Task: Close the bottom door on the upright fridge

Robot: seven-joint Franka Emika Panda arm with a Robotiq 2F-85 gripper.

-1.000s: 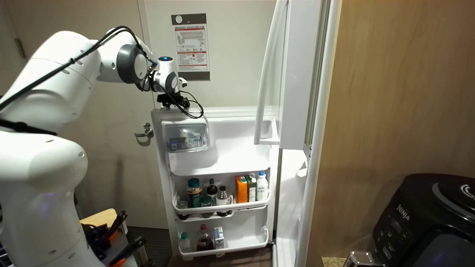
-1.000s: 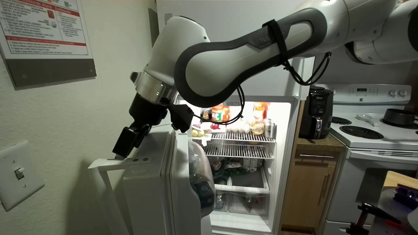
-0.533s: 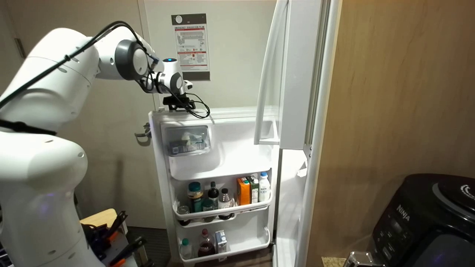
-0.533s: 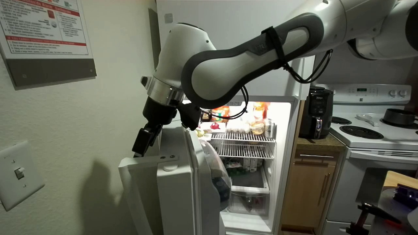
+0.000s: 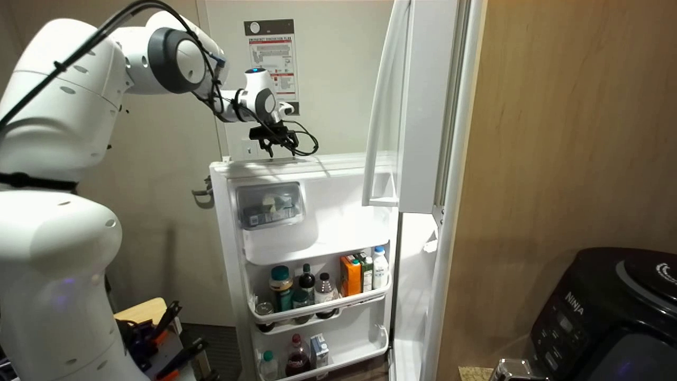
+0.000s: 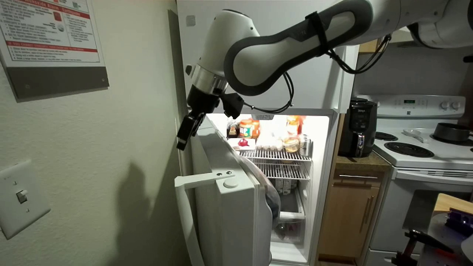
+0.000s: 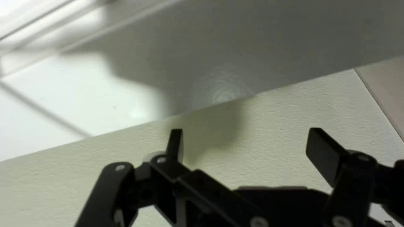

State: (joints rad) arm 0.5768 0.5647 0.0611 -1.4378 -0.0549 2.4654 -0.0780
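Note:
The bottom fridge door [image 5: 328, 227] stands wide open in both exterior views; its top edge and outer side [image 6: 236, 214] face the camera in an exterior view. Its white handle [image 6: 196, 180] juts out at the free end. My gripper [image 6: 181, 142] hangs above and beside the door's outer face, behind the handle, apart from it. In an exterior view the gripper [image 5: 282, 154] shows just over the door's top edge. In the wrist view my gripper [image 7: 246, 130] is open with nothing between its fingers; the door's top [image 7: 236, 44] lies ahead of it.
The upper fridge door [image 6: 266, 85] is shut above; its handle [image 5: 383, 106] hangs down near the lower door. A wall [image 6: 133, 122] stands close behind the gripper. Door shelves hold bottles and cartons [image 5: 350, 276]. Lit fridge shelves [image 6: 273, 155] hold food.
The bottom door has swung partway toward the fridge body. My gripper has moved along with it, then risen off the handle area and shifted toward the hinge side.

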